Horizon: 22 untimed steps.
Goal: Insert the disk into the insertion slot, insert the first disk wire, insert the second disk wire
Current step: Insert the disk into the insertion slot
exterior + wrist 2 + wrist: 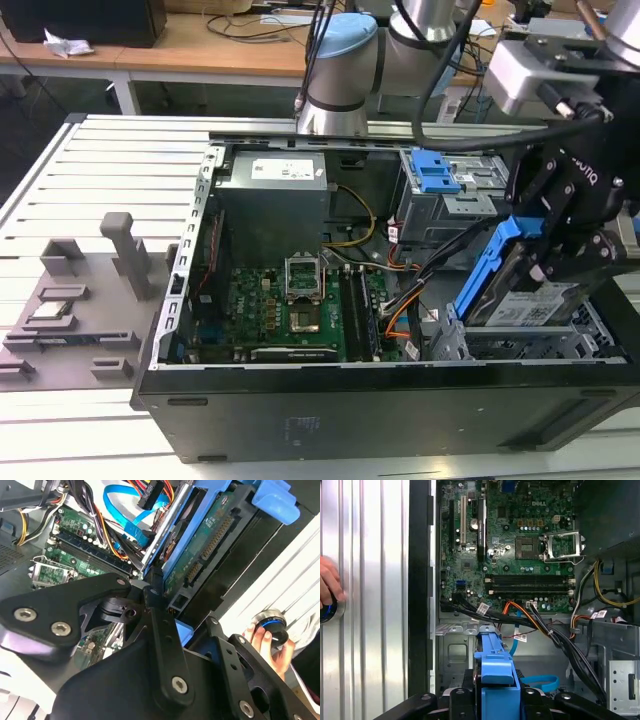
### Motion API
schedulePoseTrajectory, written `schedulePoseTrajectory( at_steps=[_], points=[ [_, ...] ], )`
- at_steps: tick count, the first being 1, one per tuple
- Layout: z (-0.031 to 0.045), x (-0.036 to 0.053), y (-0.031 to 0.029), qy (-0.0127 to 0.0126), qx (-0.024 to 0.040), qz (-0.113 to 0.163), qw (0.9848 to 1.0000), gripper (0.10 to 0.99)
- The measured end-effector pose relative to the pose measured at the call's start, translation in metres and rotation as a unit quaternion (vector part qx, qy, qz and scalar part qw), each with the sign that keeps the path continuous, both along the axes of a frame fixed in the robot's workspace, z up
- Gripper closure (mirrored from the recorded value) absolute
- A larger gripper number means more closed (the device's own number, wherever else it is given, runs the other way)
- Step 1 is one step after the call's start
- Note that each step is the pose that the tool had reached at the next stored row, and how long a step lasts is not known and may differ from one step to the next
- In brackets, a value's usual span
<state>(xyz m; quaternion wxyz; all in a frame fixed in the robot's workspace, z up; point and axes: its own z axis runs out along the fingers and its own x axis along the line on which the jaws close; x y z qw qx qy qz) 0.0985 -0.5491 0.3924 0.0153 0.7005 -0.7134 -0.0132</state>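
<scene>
The step in hand is the first one: getting the disk into the insertion slot. The claw [565, 262] is clamped on the disk [530, 305], gripping it by its blue frame [492, 262]. The disk hangs tilted, one end up, just over the insertion slot [510, 346]. That is at the near corner of the computer case [350, 405], on the exterior view's right. The disk is not in yet.

In the second wrist view the sockets [212, 542] on the disk's end are bare, so no wire is plugged in. The second disk wire [122, 505] lies in a loop inside the case, close to the black and orange wires [540, 625].

To go in, I think the disk must lie flat and line up with the slot's sides. The space is tight, so the move calls for a slow, straight push.

A person's hand [327, 582] rests on a round button [329, 611] on the tabletop [375, 605].
</scene>
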Motion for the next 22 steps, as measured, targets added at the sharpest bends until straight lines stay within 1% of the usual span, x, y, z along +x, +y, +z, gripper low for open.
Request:
schedulePoseTrajectory(
  at_steps=[2,4,7,10,11,12,15,16,18,19,20,22],
  points=[
    [-0.0039,0.0000,0.0000,0.0000,0.0000,0.000,1.0000,0.722],
    [-0.0100,0.0000,0.0000,0.0000,-0.0002,0.000,1.0000,0.722],
    [-0.0144,0.0000,0.0000,0.0001,0.0000,0.000,1.0000,0.722],
    [-0.0150,0.0000,0.0000,0.0001,-0.0002,0.000,1.0000,0.722],
    [-0.0150,0.0000,0.0000,0.0001,-0.0001,0.000,1.0000,0.710],
    [-0.0150,0.0000,0.0000,0.0001,-0.0002,0.000,1.0000,0.647],
    [-0.0150,0.0000,0.0000,0.0001,-0.0001,0.000,1.0000,0.647],
    [-0.0150,0.0000,0.0000,0.0001,-0.0001,0.000,1.0000,0.659],
    [-0.0150,0.0000,0.0000,0.0001,-0.0002,0.000,1.0000,0.792],
    [-0.0150,0.0000,0.0000,0.0001,-0.0002,0.000,1.0000,0.910],
    [-0.0150,0.0000,0.0000,0.0001,-0.0002,0.000,1.0000,0.973],
    [-0.0150,0.0000,0.0000,0.0001,-0.0002,0.000,1.0000,0.980]
  ],
)
